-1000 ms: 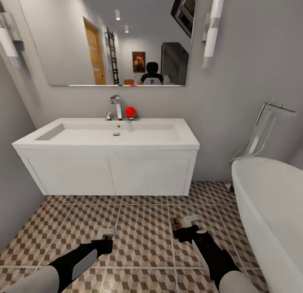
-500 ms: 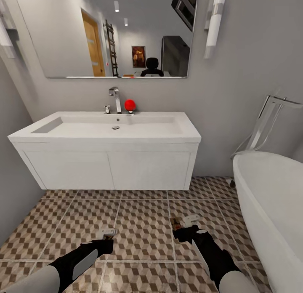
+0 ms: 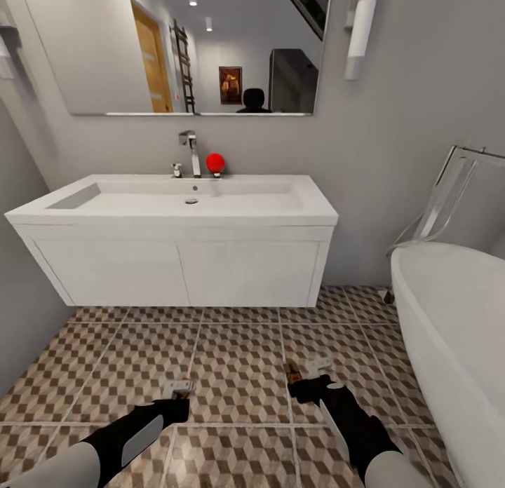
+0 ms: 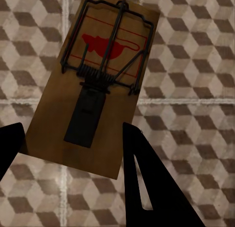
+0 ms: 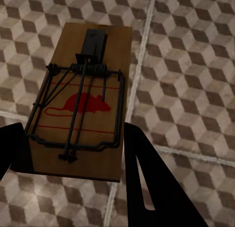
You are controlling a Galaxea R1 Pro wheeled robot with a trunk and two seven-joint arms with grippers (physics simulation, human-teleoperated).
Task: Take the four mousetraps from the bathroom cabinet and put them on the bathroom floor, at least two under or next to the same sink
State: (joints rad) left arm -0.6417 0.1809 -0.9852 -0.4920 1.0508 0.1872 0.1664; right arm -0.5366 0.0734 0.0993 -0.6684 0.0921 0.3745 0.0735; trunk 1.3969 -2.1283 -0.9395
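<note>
Mousetraps, two flat tan wooden boards with black wire and a red mouse print, are each clamped between dark fingers: one (image 4: 93, 85) in the left gripper (image 3: 179, 393), one (image 5: 81, 102) in the right gripper (image 3: 312, 376). Both hang over the cube-patterned bathroom floor (image 3: 238, 362), open tiles ahead. The white wall-hung bathroom sink (image 3: 175, 211) faces them; a rounded white bathtub (image 3: 456, 334) bounds the right.

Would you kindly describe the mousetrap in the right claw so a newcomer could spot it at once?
Start at the white sink on the wall and drop to the cube-patterned floor before it. Near the bathtub, the right claw holds a tan mousetrap. The left claw's mousetrap sits farther from the tub.
</note>
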